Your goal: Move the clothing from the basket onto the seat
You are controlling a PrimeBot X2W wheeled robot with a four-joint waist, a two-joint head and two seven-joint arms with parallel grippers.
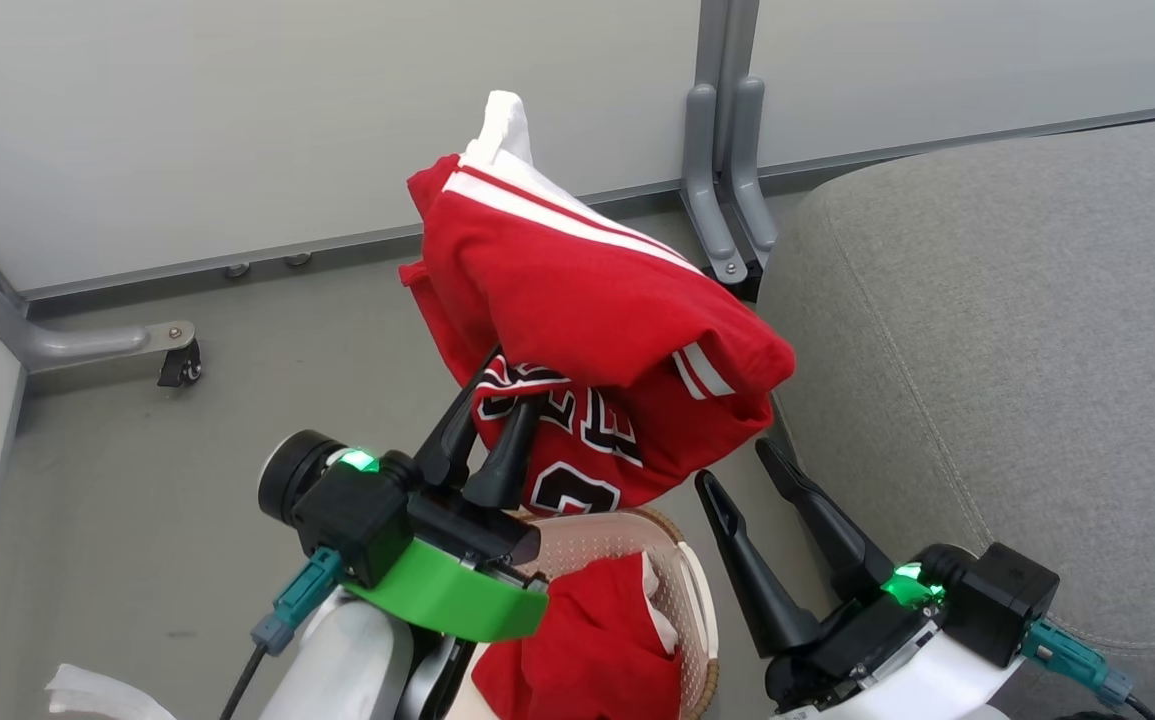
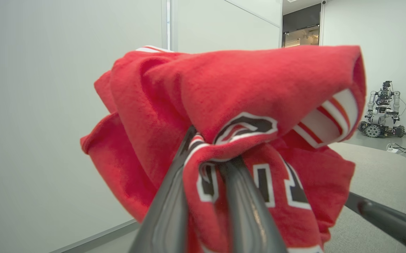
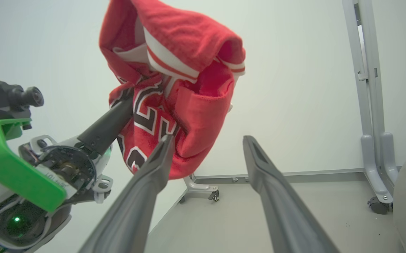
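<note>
Between left gripper's (image 1: 509, 388) jaws — red garment (image 1: 577, 310)

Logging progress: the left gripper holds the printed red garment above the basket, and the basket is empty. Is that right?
Not quite. The head view shows the basket is not empty: a second red garment lies in it. The rest stands: the left gripper holds the printed red garment above the basket.

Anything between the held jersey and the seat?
Nothing visible on the direct path. The left claw holds the jersey up, just left of the seat. The open right claw sits just below the jersey, between basket and seat; a low swing might brush it.
</note>
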